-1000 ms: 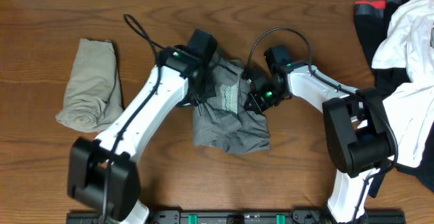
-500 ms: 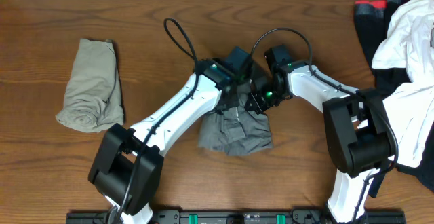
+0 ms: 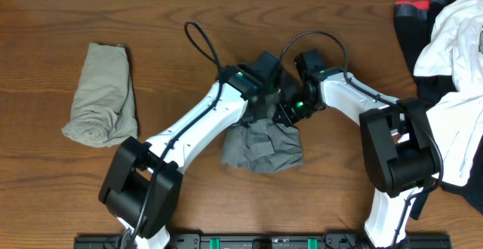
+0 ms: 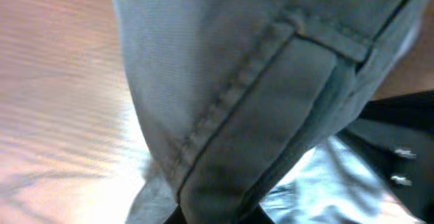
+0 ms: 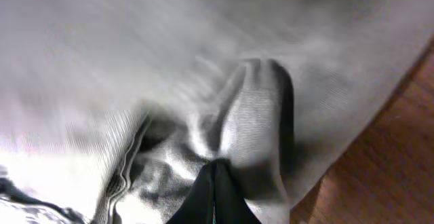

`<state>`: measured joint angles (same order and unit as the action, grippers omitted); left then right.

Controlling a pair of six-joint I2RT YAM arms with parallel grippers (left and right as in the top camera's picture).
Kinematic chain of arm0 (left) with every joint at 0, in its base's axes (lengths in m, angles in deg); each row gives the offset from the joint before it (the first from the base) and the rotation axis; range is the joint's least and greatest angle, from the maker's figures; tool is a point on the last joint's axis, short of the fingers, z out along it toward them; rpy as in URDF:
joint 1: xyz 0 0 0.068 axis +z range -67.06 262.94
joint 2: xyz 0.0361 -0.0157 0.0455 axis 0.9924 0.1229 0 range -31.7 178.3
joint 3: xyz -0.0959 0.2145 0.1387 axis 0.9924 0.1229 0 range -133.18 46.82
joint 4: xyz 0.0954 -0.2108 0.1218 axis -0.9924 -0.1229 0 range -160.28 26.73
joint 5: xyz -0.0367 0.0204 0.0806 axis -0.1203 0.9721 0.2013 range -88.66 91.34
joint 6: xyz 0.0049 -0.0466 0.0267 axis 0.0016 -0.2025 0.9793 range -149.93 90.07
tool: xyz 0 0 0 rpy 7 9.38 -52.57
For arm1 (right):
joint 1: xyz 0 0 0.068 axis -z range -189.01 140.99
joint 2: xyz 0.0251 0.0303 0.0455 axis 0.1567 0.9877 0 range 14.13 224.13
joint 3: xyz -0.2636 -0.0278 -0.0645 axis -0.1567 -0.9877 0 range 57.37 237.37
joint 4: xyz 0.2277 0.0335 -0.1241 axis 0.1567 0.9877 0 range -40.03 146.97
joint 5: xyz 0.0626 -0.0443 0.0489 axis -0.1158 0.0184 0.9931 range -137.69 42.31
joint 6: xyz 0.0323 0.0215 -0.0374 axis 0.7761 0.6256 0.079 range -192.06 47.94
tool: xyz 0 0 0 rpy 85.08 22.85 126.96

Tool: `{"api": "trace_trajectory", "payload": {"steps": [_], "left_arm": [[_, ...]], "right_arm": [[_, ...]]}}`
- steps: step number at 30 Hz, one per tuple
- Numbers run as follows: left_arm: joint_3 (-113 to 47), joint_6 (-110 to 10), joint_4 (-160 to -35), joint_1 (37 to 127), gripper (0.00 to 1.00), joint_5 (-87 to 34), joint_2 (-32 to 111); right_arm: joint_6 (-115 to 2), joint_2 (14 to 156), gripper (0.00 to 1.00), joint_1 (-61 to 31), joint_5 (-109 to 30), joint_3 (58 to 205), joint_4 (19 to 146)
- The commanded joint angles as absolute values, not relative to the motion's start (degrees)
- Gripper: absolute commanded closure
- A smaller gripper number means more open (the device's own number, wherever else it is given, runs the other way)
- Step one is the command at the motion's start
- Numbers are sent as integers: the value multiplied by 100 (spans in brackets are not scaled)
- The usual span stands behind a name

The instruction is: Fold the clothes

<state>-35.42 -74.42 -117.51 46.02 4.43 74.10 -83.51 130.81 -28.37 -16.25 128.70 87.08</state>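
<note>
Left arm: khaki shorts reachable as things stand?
Probably not yet: the left arm has its jaws shut on the grey shorts. The khaki shorts lie apart on its side, bare table between.

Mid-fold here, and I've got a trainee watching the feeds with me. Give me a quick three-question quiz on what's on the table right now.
1. True or false: the left gripper is holding the khaki shorts.
2. What is the right gripper shut on? A: the khaki shorts. B: the grey shorts. C: a cable.
3. Short answer: on which side of the table does the unfolded pile lie?

Key
1. False. The khaki shorts lie folded at the left, apart from both arms. The left gripper is shut on the grey shorts.
2. B.
3. Right, at the far edge.
</note>
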Motion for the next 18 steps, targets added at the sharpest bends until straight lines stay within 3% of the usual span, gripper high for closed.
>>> {"api": "trace_trajectory", "payload": {"steps": [1,3,6,8,11,13,18], "left_arm": [[-3658,-7086,-12059,4940,94,838,7526],[-3658,-7069,-12298,5155,86,1120,7526],[-3658,-7064,-12615,5531,83,1488,7526],[-3658,-6966,-12713,5810,55,1531,7526],[-3658,-6710,-12822,6158,40,1529,7523],[-3658,-6605,-12940,6322,37,1512,7523],[-3658,-6004,-12918,6455,37,572,7523]], "right_arm": [[-8318,13162,99,-2852,-1859,12883,8777],[-8292,13162,99,-2850,-1887,12883,8817],[-8084,13162,99,-2828,-2154,12883,8843],[-8025,13162,99,-2795,-2243,12883,8854],[-8025,13162,99,-2767,-2235,12883,8854],[-8027,13162,96,-2767,-2217,12883,8854],[-8090,13162,76,-2767,-2114,12883,8847]]}}
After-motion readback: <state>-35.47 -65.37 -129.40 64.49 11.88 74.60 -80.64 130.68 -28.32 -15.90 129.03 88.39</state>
